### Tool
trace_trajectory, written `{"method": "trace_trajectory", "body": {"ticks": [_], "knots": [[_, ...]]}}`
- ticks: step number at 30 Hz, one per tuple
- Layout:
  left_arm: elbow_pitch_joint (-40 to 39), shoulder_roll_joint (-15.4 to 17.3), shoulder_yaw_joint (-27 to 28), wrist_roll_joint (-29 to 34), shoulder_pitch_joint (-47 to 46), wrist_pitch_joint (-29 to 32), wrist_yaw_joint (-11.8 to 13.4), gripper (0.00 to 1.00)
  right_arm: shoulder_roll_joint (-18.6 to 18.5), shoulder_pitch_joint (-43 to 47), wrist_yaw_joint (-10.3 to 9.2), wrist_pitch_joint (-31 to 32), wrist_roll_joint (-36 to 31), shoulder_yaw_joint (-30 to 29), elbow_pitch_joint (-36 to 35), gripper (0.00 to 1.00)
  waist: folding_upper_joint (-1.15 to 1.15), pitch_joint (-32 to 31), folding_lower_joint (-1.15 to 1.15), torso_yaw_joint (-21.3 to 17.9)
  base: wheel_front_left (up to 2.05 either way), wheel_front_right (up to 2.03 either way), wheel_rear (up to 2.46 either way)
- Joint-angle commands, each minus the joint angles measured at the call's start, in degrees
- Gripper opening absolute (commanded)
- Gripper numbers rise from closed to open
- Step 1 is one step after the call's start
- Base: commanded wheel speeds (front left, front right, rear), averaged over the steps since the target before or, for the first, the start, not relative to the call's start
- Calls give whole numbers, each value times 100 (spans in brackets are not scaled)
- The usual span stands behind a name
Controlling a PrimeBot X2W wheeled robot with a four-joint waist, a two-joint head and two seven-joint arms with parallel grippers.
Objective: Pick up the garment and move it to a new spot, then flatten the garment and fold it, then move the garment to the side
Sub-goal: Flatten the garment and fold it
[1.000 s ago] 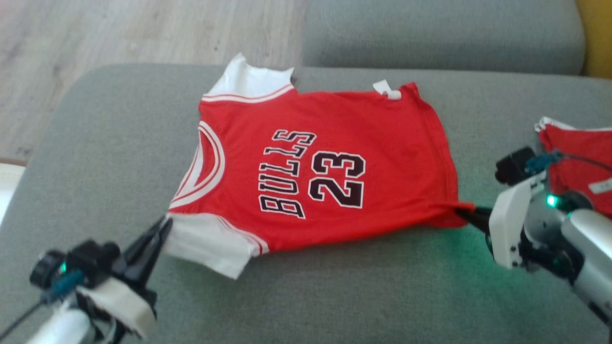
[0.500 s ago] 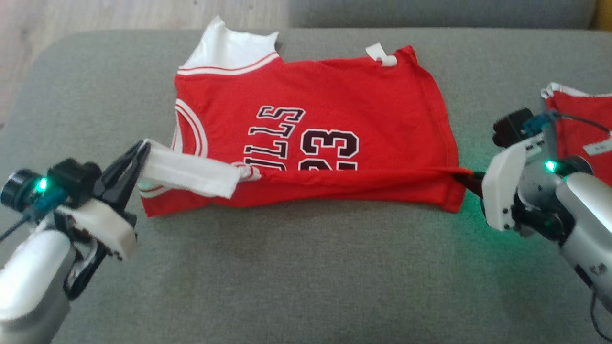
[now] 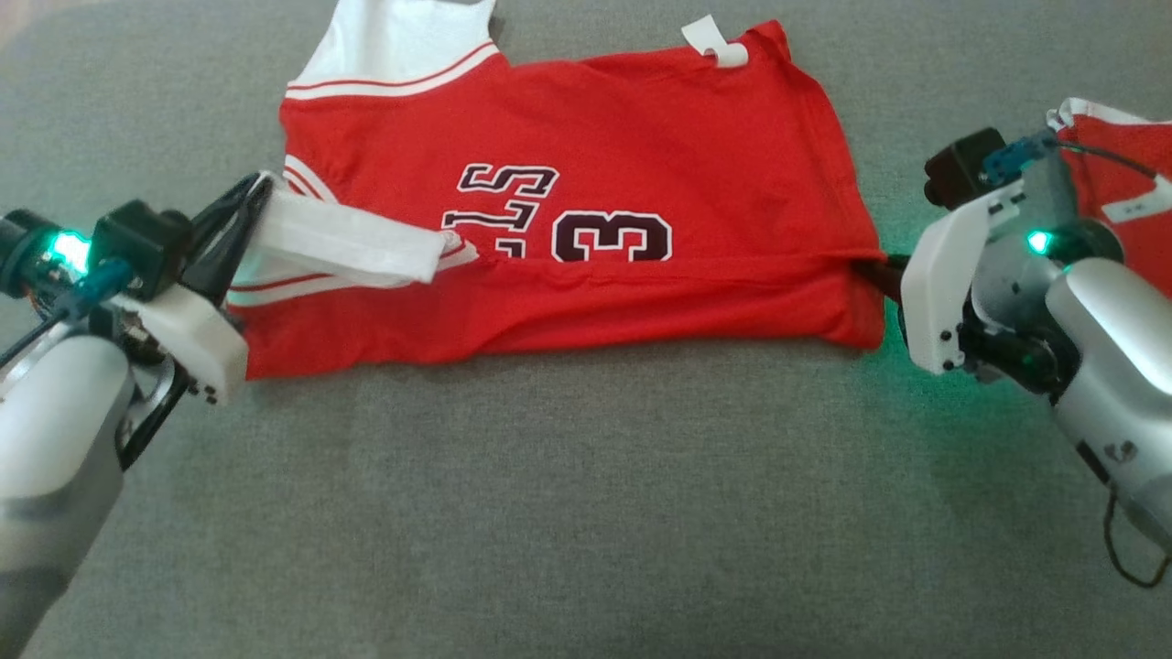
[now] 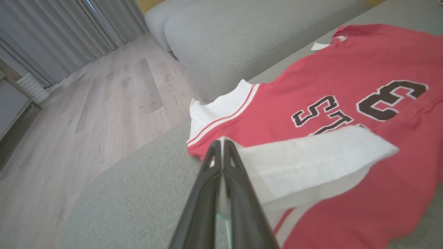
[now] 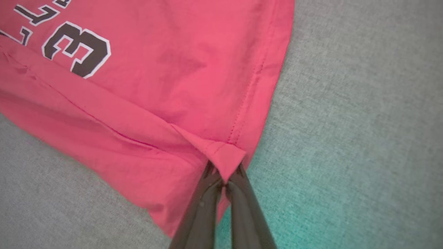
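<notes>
Head view: red-and-white fabric jersey (image 3: 641,137) lies on the grey sofa cushion (image 3: 549,503), left gripper (image 3: 258,190) pinching its white sleeve (image 3: 348,245), right gripper (image 3: 872,268) its hem corner (image 5: 225,157); carry both over level, fold line taut.

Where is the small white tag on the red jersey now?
In the head view, the white tag lies on the jersey's far edge, near its right corner, right of the far white sleeve.

A grey fabric sofa seat (image 3: 586,513) lies in the foreground, with a second grey cushion (image 4: 249,38), pale wood-plank floor (image 4: 104,103) and long grey curtains (image 4: 52,38) beyond it.
</notes>
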Motion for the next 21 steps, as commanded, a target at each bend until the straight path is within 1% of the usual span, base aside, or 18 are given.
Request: {"method": "trace_trajectory", "body": {"ticks": [1,2,3,4,5,7,8,12,15,18,21], "knots": [[87,186,131,-53,-407,-73,12,0,-6,-203,-5,-149,-118,-20,-109,0,0,68,-1,-10,0,0,0],[222,147,122,-75,-499,-104,11,15,5,-249,-5,-255,-177,-25,-82,100,0,92,-1,-7,0,0,0],[374,99,141,-79,-593,-164,11,82,24,-288,-5,-340,-223,-15,-54,100,0,111,-1,-2,0,0,0],[374,99,141,-79,-593,-164,11,82,24,-288,-5,-340,-223,-15,-54,100,0,111,-1,-2,0,0,0],[528,39,149,-77,-673,-218,12,100,46,-318,-5,-431,-237,-25,-18,100,0,127,-1,1,0,0,0],[788,-98,179,-58,-812,-382,56,100,92,-369,-5,-674,-261,-92,67,100,0,147,-1,17,0,0,0],[1069,-310,331,-93,-940,-637,244,100,147,-410,-5,-1184,-367,-184,176,100,0,133,-1,41,0,0,0],[1082,-542,757,-260,-894,-796,537,100,262,-378,-5,-2169,-607,-426,316,100,0,17,-1,76,0,0,0],[373,-649,1402,-282,-624,-805,771,100,411,-286,-5,-3049,-900,-747,438,100,0,-105,-1,106,0,0,0],[-426,-779,2086,-168,-7,-807,995,100,673,-82,-5,-3938,-1185,-1237,555,100,0,-283,-1,126,0,0,0],[-1099,-945,2593,101,719,-808,1121,100,941,208,-5,-4523,-1640,-1730,640,100,0,-475,-1,132,0,0,0]]}}
